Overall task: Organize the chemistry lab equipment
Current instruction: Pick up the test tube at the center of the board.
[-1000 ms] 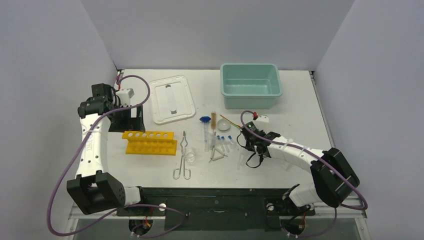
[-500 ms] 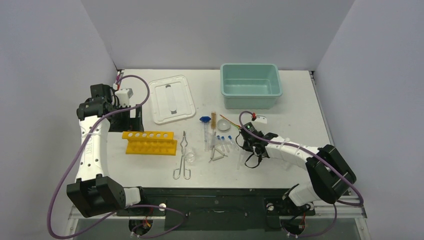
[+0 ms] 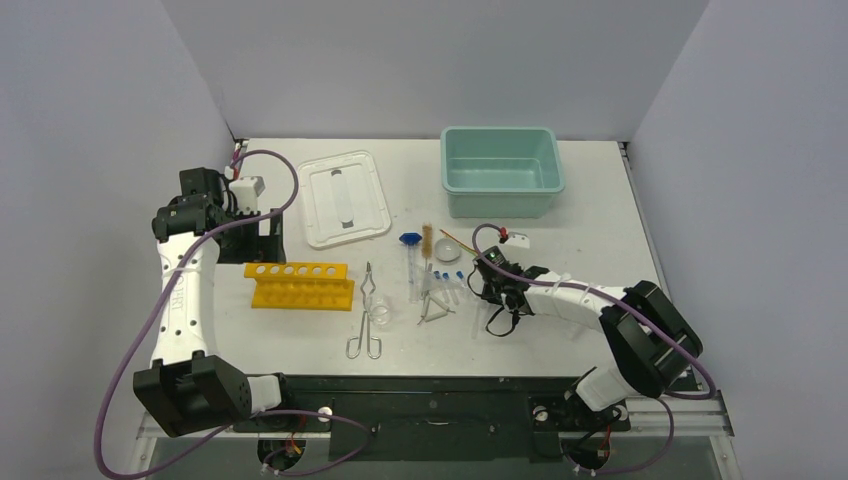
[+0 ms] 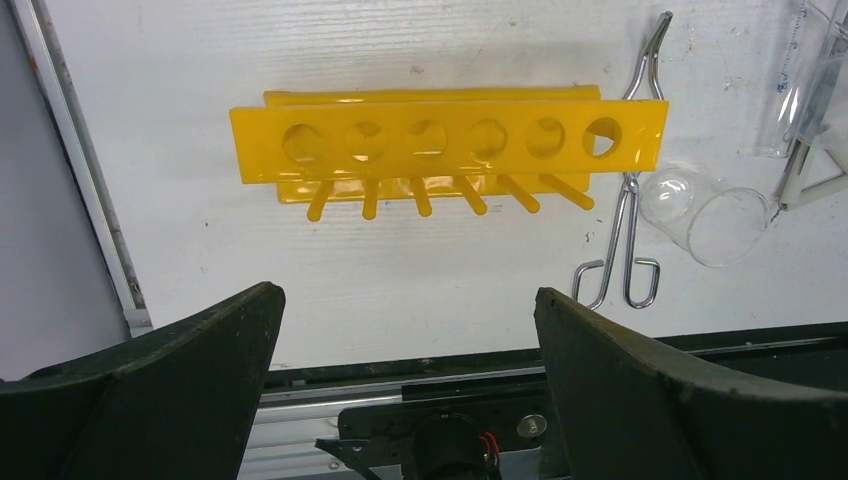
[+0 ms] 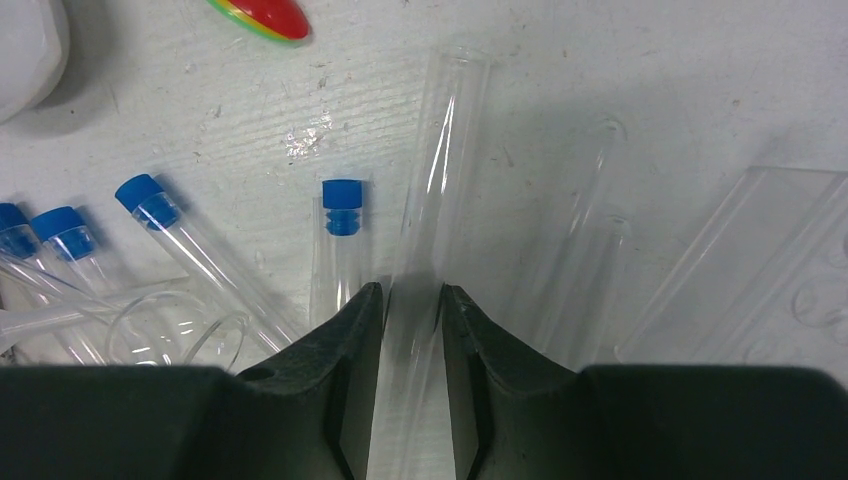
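Observation:
In the right wrist view my right gripper (image 5: 412,290) is shut on a clear glass tube (image 5: 441,170) that lies low over the table among other tubes. Blue-capped vials (image 5: 180,235) lie just left of it. From above, the right gripper (image 3: 490,292) sits right of the vials (image 3: 447,280), wire triangle (image 3: 433,310), brush (image 3: 427,243) and round dish (image 3: 448,250). My left gripper (image 4: 405,295) is open and empty, raised behind the yellow rack (image 4: 440,140). Tongs (image 4: 625,230) and an upright beaker (image 4: 715,210) lie right of the rack.
A teal tub (image 3: 500,192) stands at the back right. A white lid (image 3: 345,197) lies at the back, left of the tub. The left gripper (image 3: 266,235) hangs left of the lid, behind the yellow rack (image 3: 300,285). The table's near edge has a black rail.
The right arm has crept left and slightly back towards the vials, its jaws round the tube. The left arm has barely moved.

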